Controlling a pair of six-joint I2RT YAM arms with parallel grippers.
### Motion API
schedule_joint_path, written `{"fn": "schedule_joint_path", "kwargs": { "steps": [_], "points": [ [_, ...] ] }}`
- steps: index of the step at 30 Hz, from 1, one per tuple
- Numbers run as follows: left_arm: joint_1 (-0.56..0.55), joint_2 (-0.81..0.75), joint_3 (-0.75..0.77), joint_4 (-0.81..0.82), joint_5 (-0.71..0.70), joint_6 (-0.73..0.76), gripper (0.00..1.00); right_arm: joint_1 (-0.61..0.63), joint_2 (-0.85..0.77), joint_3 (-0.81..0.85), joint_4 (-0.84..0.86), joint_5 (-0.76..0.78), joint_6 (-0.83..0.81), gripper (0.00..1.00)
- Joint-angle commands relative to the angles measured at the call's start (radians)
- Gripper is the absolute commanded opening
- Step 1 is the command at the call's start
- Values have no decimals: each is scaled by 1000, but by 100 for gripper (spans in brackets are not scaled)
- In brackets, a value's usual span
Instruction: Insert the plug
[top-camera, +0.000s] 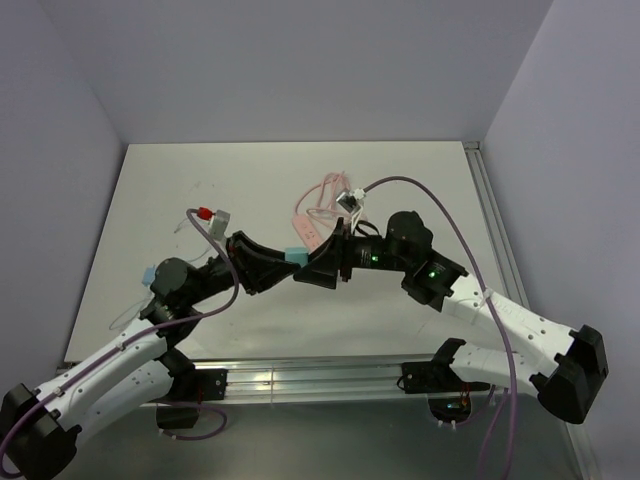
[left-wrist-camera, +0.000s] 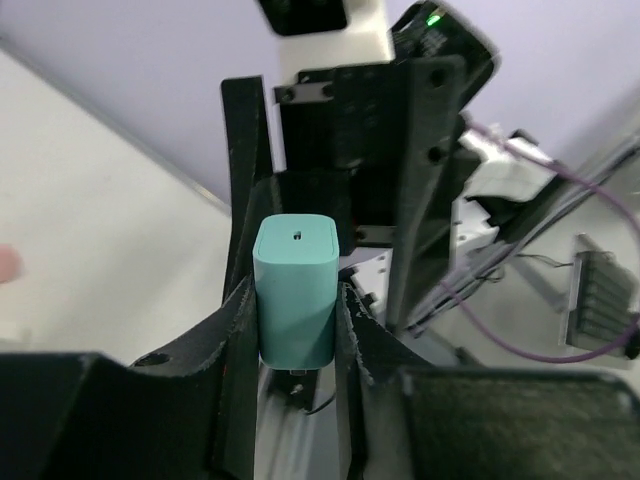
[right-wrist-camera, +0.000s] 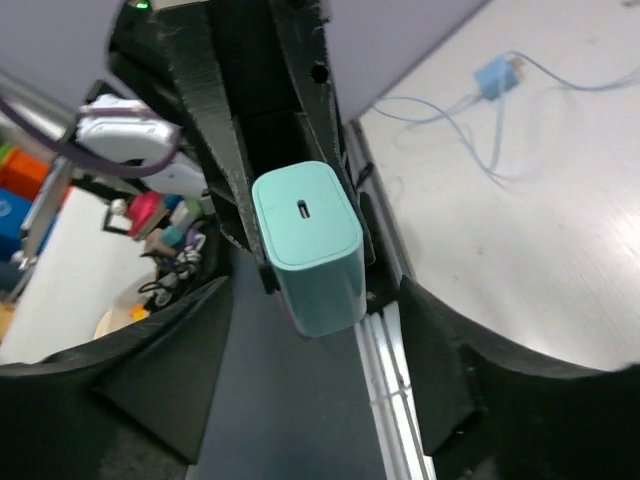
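Observation:
My left gripper (top-camera: 283, 262) is shut on a teal charger block (top-camera: 296, 256), held above the table's middle. In the left wrist view the block (left-wrist-camera: 295, 290) stands between the two black fingers (left-wrist-camera: 236, 330), its slotted end face turned up toward the camera. My right gripper (top-camera: 322, 268) is open and faces it head-on. In the right wrist view the block (right-wrist-camera: 310, 245) sits between and just ahead of my spread right fingers (right-wrist-camera: 430, 340), which do not touch it. The plug (right-wrist-camera: 493, 76), small and light blue with a thin pale wire, lies on the table at the left (top-camera: 150, 273), beside the left arm.
A pink power strip (top-camera: 310, 228) with a looped pink cable (top-camera: 325, 190) lies behind the grippers. A small white connector (top-camera: 350, 200) sits by it. A red and grey piece (top-camera: 210, 215) is at the left. A metal rail (top-camera: 320, 378) runs along the near edge.

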Motion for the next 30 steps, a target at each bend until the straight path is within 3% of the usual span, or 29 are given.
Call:
{"fn": "schedule_joint_path", "kwargs": {
  "steps": [1,4,8,13,30],
  "points": [
    [-10,-31,91,-200,-70,170,0,10,-40,120,-278,119,-114,76],
    [-29,-25,149,-303,-145,320,1,2,-52,222,-479,252,-144,83],
    [-107,22,188,-333,-242,486,1,-5,-6,391,-724,346,-154,82],
    [-217,74,214,-343,-350,646,1,-5,92,563,-904,369,-162,78],
    [-349,136,245,-418,-495,836,1,-5,264,685,-1142,355,-196,66]
  ]
}}
